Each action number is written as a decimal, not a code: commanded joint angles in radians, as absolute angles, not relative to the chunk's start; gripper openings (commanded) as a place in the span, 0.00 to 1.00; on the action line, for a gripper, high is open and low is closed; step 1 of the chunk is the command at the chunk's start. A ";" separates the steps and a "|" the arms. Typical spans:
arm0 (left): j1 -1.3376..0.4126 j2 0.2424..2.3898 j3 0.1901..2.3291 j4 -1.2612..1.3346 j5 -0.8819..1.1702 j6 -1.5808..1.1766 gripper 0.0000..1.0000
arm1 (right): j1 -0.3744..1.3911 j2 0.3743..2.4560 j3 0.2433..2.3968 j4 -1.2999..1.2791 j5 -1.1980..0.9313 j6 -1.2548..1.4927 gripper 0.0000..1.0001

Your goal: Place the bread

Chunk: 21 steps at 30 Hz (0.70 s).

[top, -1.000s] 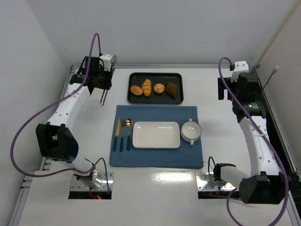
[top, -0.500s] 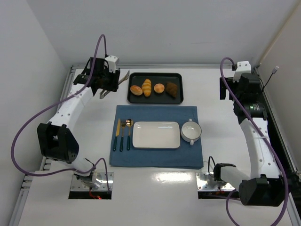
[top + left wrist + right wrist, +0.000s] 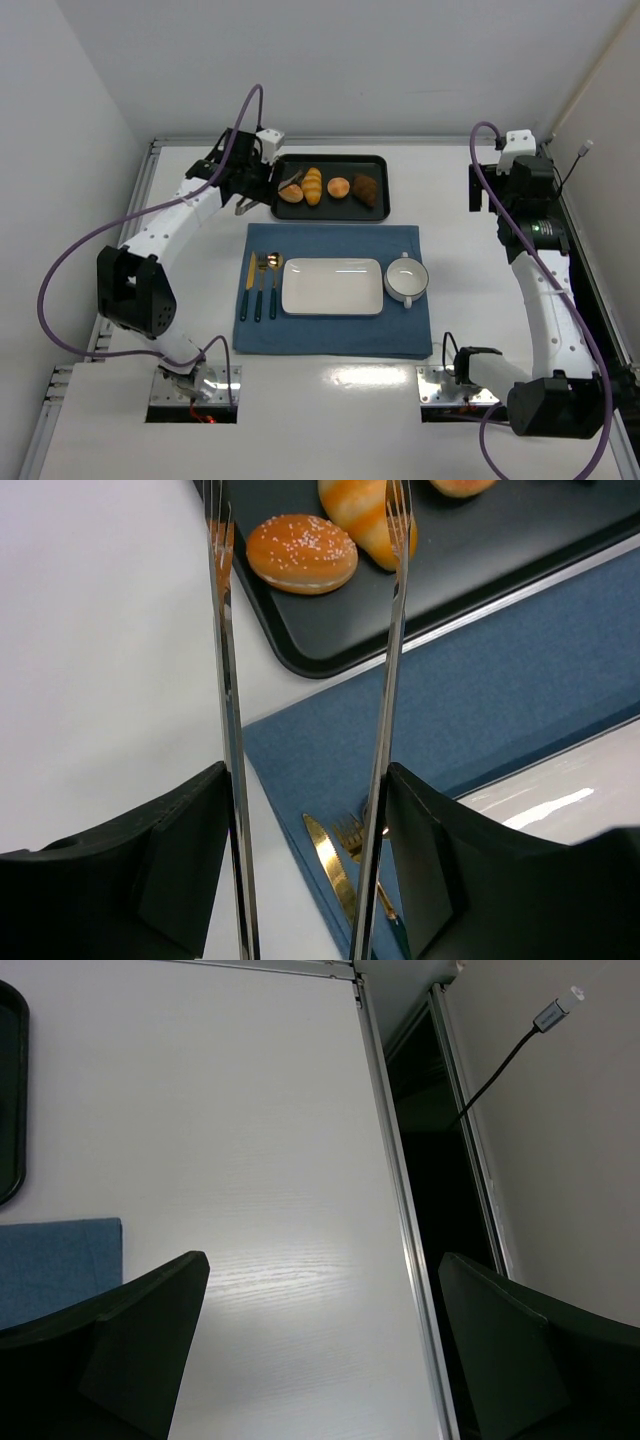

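Observation:
The bread (image 3: 290, 193), a small golden-brown bun, lies at the left end of the black tray (image 3: 372, 164). It also shows in the left wrist view (image 3: 301, 553). My left gripper (image 3: 247, 181) (image 3: 308, 780) holds metal tongs (image 3: 229, 680), whose two arms are spread apart. The tong tips (image 3: 293, 180) hover over the tray's left end, one on each side of the bread, not touching it. My right gripper (image 3: 481, 190) (image 3: 320, 1290) is open and empty above the bare table at the far right.
The tray also holds a yellow ridged roll (image 3: 313, 185), a round orange-pink bun (image 3: 339, 187) and a dark brown pastry (image 3: 366, 190). A blue cloth (image 3: 330, 335) carries a white rectangular plate (image 3: 332, 286), a white cup (image 3: 407, 279) and gold cutlery (image 3: 261, 285).
My left arm has swung right from the table's far left, carrying the tongs to the tray's left end over the bread. The right arm has hardly moved.

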<state>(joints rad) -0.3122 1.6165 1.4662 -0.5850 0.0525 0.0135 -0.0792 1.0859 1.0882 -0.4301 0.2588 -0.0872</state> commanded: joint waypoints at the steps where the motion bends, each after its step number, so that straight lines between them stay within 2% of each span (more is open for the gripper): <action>1: -0.321 1.649 1.468 -0.540 0.028 0.003 0.57 | -0.084 1.066 1.088 -0.408 0.273 -0.094 1.00; 21: -0.321 1.773 1.479 -0.500 0.000 0.035 0.57 | -0.094 1.075 1.069 -0.399 0.264 -0.103 1.00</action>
